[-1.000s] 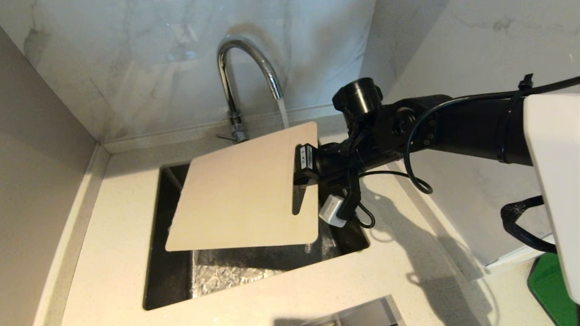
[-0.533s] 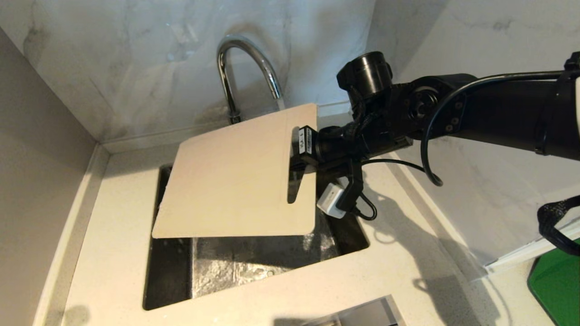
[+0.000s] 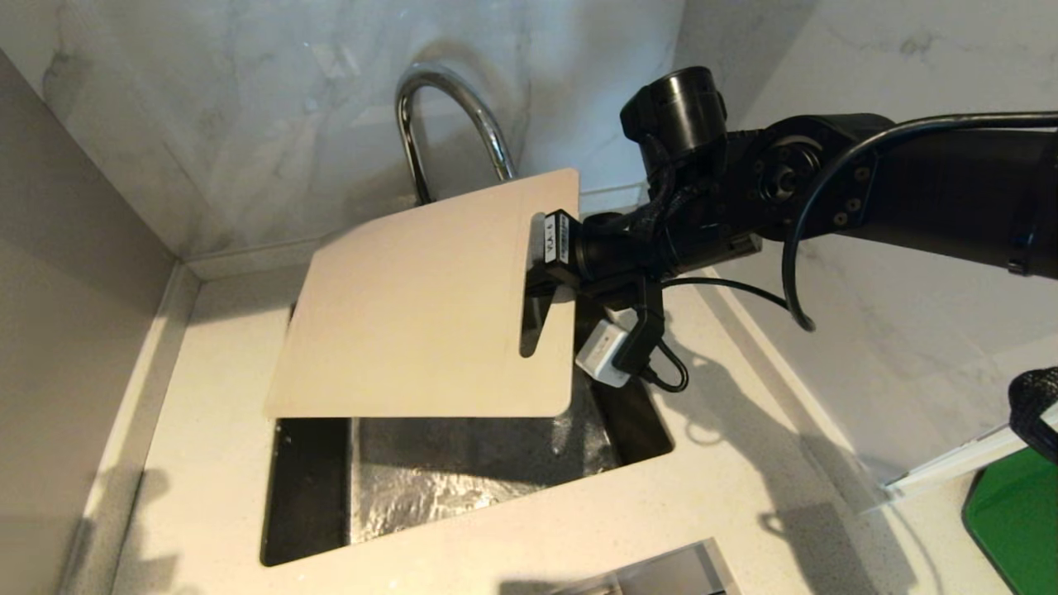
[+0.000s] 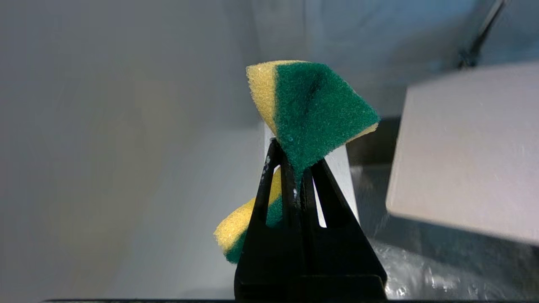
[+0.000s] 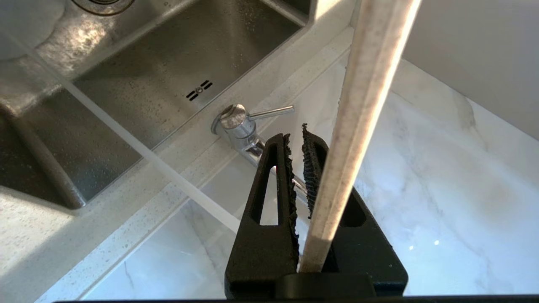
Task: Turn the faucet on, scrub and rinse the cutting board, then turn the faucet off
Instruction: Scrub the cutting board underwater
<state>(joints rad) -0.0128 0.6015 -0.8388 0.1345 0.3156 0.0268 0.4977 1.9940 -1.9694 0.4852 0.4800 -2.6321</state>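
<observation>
My right gripper [image 3: 545, 264] is shut on the cutting board [image 3: 421, 314] at its slot end and holds the cream board tilted above the sink [image 3: 430, 487]. Its far corner hides the spout end and the base of the chrome faucet [image 3: 438, 91]. In the right wrist view the board's edge [image 5: 366, 92] runs up past the right gripper [image 5: 296, 136], with the faucet's thin lever [image 5: 271, 112] and a stream of water [image 5: 147, 158] behind. My left gripper [image 4: 294, 155], outside the head view, is shut on a green-and-yellow sponge [image 4: 320, 109] beside the board [image 4: 467, 147].
The sink is set into a pale speckled countertop [image 3: 207, 463] in a corner of marble walls [image 3: 248, 124], with a grey wall [image 3: 66, 248] close on the left. A green object [image 3: 1008, 512] lies at the lower right. The sink's bottom is wet.
The right arm has lifted the board, so it now covers the spout end and base. A shadow has appeared on the counter's lower left.
</observation>
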